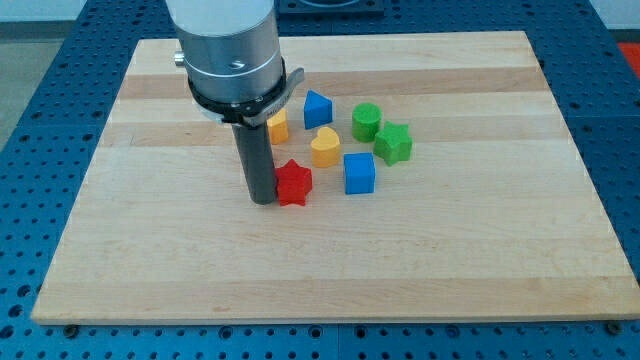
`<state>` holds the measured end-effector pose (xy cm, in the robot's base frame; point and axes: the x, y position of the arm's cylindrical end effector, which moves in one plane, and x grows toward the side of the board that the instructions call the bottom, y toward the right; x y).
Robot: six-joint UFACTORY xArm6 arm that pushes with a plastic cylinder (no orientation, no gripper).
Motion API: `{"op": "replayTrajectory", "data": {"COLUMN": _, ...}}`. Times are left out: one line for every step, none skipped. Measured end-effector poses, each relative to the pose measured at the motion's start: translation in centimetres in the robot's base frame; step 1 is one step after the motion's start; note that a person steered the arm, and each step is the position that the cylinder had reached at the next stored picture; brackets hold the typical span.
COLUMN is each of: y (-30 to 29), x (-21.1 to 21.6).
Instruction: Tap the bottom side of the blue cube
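One tip, my tip point(264, 201) | touching red star point(294, 184) | blue cube point(359, 173) right

view: single | angle: high, looking down obliquely | range: whole wooden board point(400, 260) framed

This looks like a robotics lab bench: a pale wooden board point(330, 270) lies on a blue perforated table point(40, 80) with rows of mounting holes, a metal-collared robot arm point(228, 50) hangs over it, and small coloured plastic test blocks point(359, 172) sit grouped on the wood.
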<state>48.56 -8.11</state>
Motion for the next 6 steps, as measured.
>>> {"op": "replayTrajectory", "data": {"y": 0.0, "x": 1.3}}
{"op": "replayTrajectory", "data": {"y": 0.4, "x": 3.1}}
{"op": "replayTrajectory", "data": {"y": 2.6, "x": 3.5}}
{"op": "replayTrajectory", "data": {"y": 6.3, "x": 3.5}}
{"op": "replayTrajectory", "data": {"y": 9.3, "x": 3.5}}
{"op": "replayTrajectory", "data": {"y": 10.8, "x": 2.8}}
